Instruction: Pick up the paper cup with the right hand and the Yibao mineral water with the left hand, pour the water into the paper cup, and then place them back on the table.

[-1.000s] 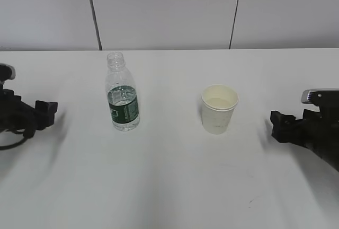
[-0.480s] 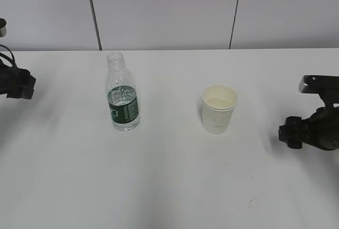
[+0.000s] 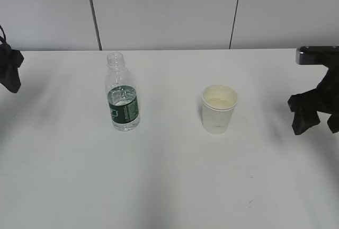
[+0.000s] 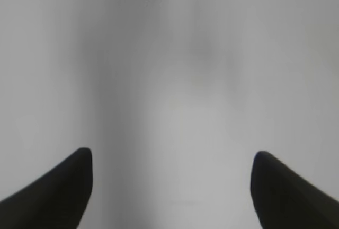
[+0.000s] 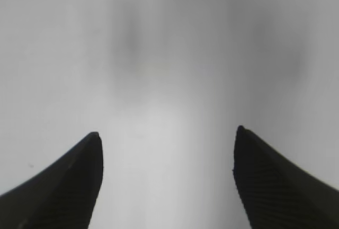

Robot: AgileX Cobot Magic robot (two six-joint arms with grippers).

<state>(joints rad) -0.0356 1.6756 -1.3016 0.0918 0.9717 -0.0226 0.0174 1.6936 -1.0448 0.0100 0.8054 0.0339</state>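
On the counter bottle and cup stand untouched — both my tools gape empty, everything left.

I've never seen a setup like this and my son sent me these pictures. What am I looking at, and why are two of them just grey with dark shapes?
This is a robot with two black arms working at a large white table. The wide picture is taken from behind the arms, looking down at a slant. On the table stand a small clear plastic bottle with a dark green label and no cap and a short white paper cup.

The left gripper and the right gripper show at the picture's edges, away from both items.

The two grey pictures come from cameras on each wrist. The dark shapes are the left gripper's fingertips and the right gripper's fingertips, spread open over bare table. Nothing is held.
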